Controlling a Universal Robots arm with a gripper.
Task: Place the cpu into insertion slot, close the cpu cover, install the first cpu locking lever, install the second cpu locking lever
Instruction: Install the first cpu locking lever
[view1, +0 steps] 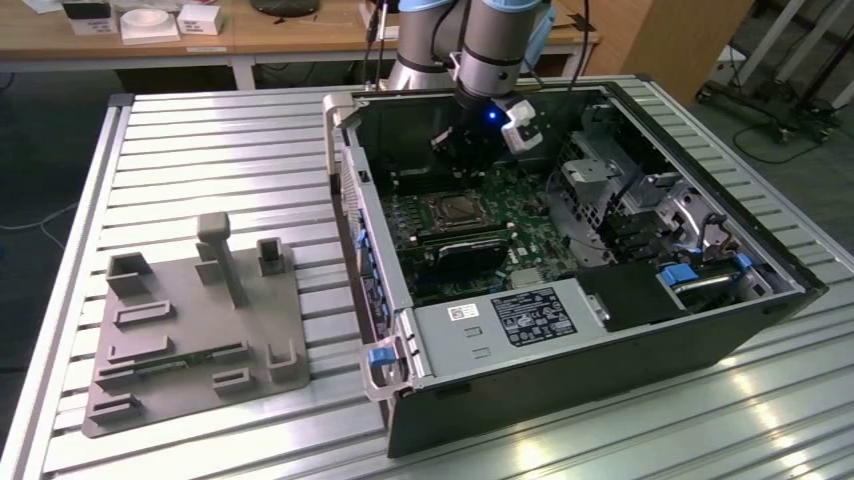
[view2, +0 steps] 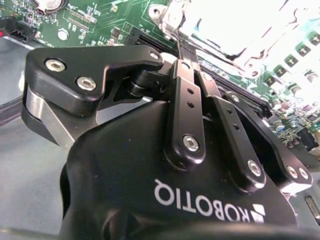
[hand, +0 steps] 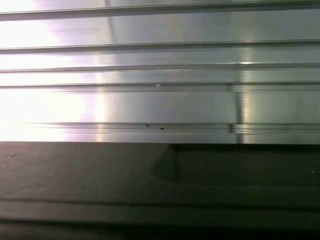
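An open computer case (view1: 561, 340) lies on the table with its green motherboard (view1: 527, 200) facing up. The insertion slot (view1: 455, 210) is a square socket with a silver rim near the board's middle. A silvery square in its centre looks like the cpu, with the cpu cover lying flat around it. My gripper (view1: 451, 160) hangs inside the case just beyond the socket's far edge. In the second wrist view the black fingers (view2: 187, 85) meet at their tips, gripper (view2: 184, 47) shut, right next to the glare-washed socket (view2: 235, 30). Nothing shows between the fingers.
Case walls (view1: 350, 190) and a drive cage (view1: 607, 175) close in around the board. A grey fixture block (view1: 200, 320) sits on the slatted aluminium table (hand: 160, 75) at the exterior view's left. A wooden desk (view1: 267, 35) stands behind.
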